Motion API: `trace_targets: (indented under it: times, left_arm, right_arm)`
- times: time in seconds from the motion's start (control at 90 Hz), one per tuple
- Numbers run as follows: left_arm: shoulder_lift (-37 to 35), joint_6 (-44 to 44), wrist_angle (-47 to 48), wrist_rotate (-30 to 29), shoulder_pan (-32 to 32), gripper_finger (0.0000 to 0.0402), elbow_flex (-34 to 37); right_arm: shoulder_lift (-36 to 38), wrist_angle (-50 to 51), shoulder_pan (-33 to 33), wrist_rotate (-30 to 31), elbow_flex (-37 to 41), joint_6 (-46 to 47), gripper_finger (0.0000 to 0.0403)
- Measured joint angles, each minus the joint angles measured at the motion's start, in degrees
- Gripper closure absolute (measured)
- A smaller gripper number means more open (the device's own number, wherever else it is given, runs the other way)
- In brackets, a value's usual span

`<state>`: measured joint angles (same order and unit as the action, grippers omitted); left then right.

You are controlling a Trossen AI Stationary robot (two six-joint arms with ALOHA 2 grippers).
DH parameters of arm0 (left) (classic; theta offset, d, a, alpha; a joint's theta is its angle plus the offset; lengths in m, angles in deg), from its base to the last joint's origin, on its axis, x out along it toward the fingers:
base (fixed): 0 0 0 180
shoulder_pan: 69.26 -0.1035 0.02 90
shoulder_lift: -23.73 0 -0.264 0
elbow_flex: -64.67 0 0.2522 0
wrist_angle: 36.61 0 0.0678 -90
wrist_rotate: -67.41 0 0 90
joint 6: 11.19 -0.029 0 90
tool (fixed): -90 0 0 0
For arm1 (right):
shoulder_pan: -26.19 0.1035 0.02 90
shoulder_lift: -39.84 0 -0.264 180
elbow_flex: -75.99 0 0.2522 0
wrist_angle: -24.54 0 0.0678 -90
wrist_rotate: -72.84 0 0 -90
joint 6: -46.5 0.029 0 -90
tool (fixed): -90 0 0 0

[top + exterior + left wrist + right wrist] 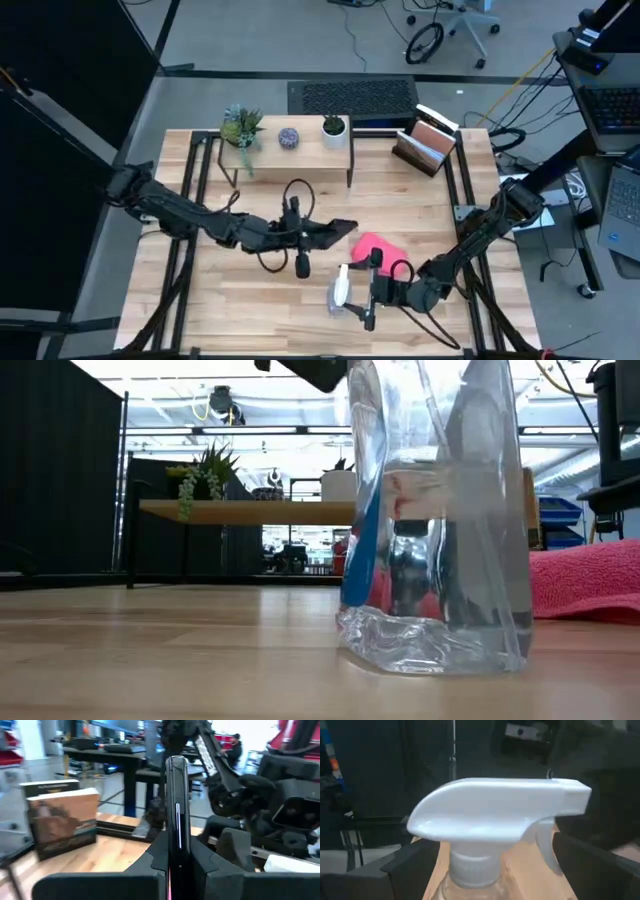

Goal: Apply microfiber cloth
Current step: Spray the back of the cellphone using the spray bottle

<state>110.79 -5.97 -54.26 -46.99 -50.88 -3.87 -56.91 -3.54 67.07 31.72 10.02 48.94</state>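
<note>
Landmark: the microfiber cloth [377,245], bright pink, lying crumpled on the wooden table [250,310], untouched by either arm.

- Smartphone [177,815]: black, held on edge just beside the cloth, clamped between the fingers of the left gripper [318,234]. Likely raised this way so a face stands free for wiping.
- Spray bottle [340,290]: clear, with colourless liquid, standing upright on the table just beside the cloth, on its near side. White trigger head [495,815] sits between the fingers of the right gripper [362,297]; whether they press or merely flank the neck cannot be told.
- Shelf [290,150] with small plants, and a book stand [425,145]: well beyond the cloth, at the table's far edge.

Hidden or unclear: the low view is mostly filled by the bottle, with only a pink edge of cloth showing behind it. The phone's screen face is not visible. The cloth's near edge is partly covered by the right arm.
</note>
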Motion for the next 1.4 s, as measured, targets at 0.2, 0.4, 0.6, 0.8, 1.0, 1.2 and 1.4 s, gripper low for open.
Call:
trace_targets:
  times: [0.2,0.4,0.6,0.8,1.0,1.2,1.4]
  left_arm:
    - [1.55,0.38,-1.76,4.18,-0.84,0.0391,0.0]
    - [1.95,0.34,-3.18,6.1,-0.84,0.0391,0.0]
    - [1.95,0.25,-4.3,9.1,-0.78,0.0391,0.0]
    - [1.95,0.25,-4.25,9.66,-0.8,0.0391,0.0]
    - [1.95,0.2,-4.1,9.68,-0.8,0.0391,0.0]
    - [1.93,-0.13,-4.04,9.75,-0.8,0.0391,0.0]
    - [1.91,-1.34,-3.84,9.23,-0.8,0.0391,0.0]
  right_arm:
    - [0.02,0.02,0.02,-1.0,0.0,-0.58,0.0032]
    - [0.04,0.38,0.02,-1.07,0.0,-0.83,0.0033]
    - [0.07,0.46,0.0,-1.86,0.0,-0.83,0.0057]
    - [0.09,0.48,0.02,-2.91,-0.02,-0.33,0.012]
    - [0.11,1.13,-0.07,-2.62,-0.04,-0.33,0.0166]
    - [0.25,2.66,-0.32,-2.52,-0.14,-0.37,0.0147]
    - [1.36,5.03,-0.28,-2.33,-0.07,-1.81,0.0094]
